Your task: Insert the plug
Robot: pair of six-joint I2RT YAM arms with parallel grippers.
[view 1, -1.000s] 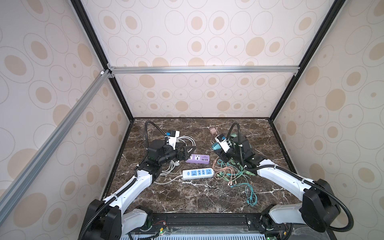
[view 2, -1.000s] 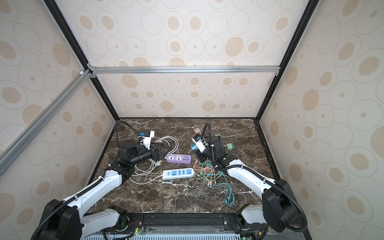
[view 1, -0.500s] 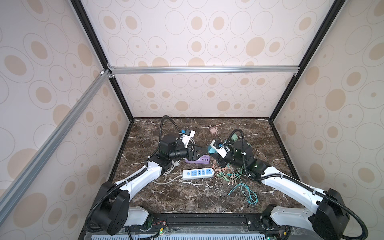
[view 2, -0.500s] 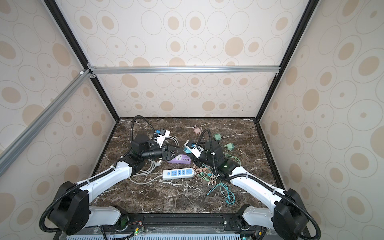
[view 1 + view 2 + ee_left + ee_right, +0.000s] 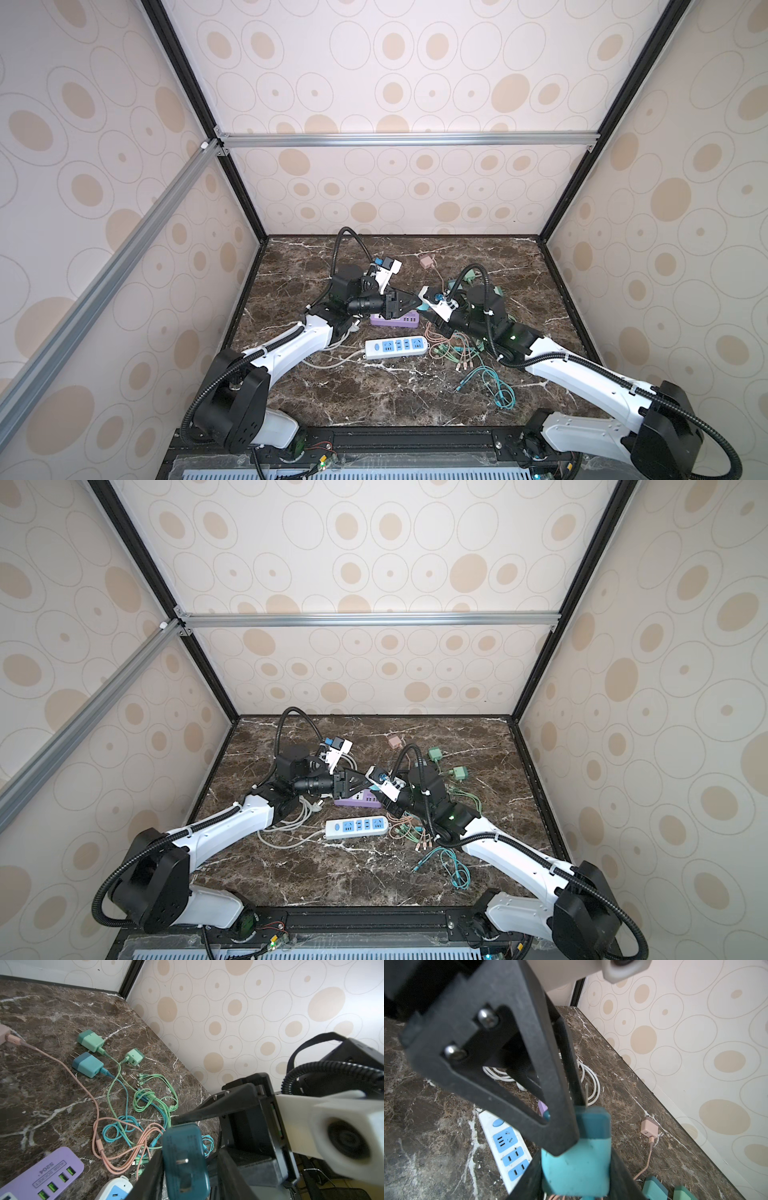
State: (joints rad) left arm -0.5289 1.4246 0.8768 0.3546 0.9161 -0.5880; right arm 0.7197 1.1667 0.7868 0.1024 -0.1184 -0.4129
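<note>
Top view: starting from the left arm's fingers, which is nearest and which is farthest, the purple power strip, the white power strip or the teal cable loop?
1. Purple power strip: right by the left gripper, mid-table.
2. White power strip: a bit nearer the front.
3. Teal cable loop: far off, front right.

Cream walls printed with tan ovals enclose a dark marble tabletop.

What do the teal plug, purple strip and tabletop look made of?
Teal plug: moulded plastic with a matte two-tone shell and rounded edges. Its prongs look like bare metal.
Purple strip: smooth plastic with a satin sheen and printed lettering.
Tabletop: dark brown marble look with white veins, slightly glossy. Whether it is real stone or printed laminate cannot be told.
</note>
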